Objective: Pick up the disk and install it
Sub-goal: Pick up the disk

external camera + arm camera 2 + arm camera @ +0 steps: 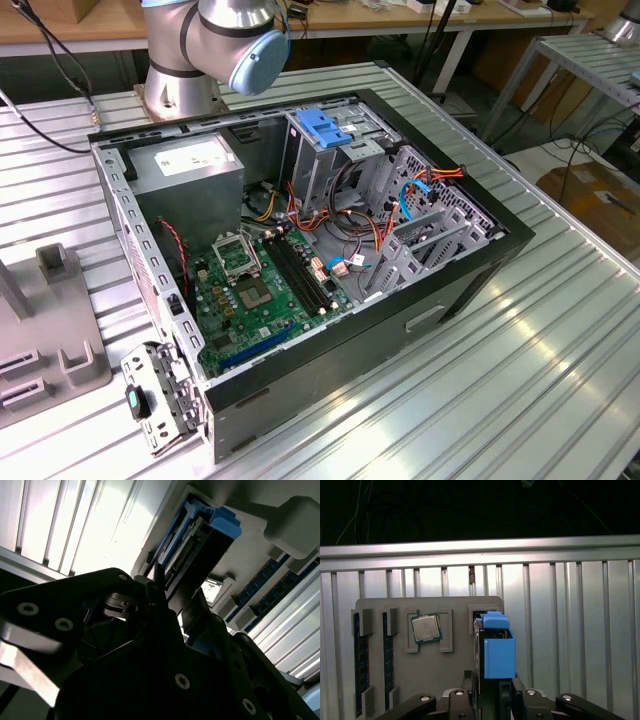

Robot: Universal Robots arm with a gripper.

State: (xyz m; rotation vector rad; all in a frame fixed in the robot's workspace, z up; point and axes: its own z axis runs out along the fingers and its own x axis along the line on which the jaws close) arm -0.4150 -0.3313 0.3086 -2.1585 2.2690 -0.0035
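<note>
Disk (pixel 498 657) upright in grey holder (pixel 455 670)

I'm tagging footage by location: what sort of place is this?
Probably a robotics lab or test bench for computer assembly: a robot arm stands on a ribbed metal table beside an open computer case, and a grey fixture tray holds a processor and memory modules.

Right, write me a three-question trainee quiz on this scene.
1. Fill in: the latch on the computer case's drive cage is ___.
2. What lies on the grey holder near the disk? A) CPU B) fan C) screwdriver
3. True or false: the disk sits inside the case.
Key: 1 blue; 2 A; 3 false.
</note>
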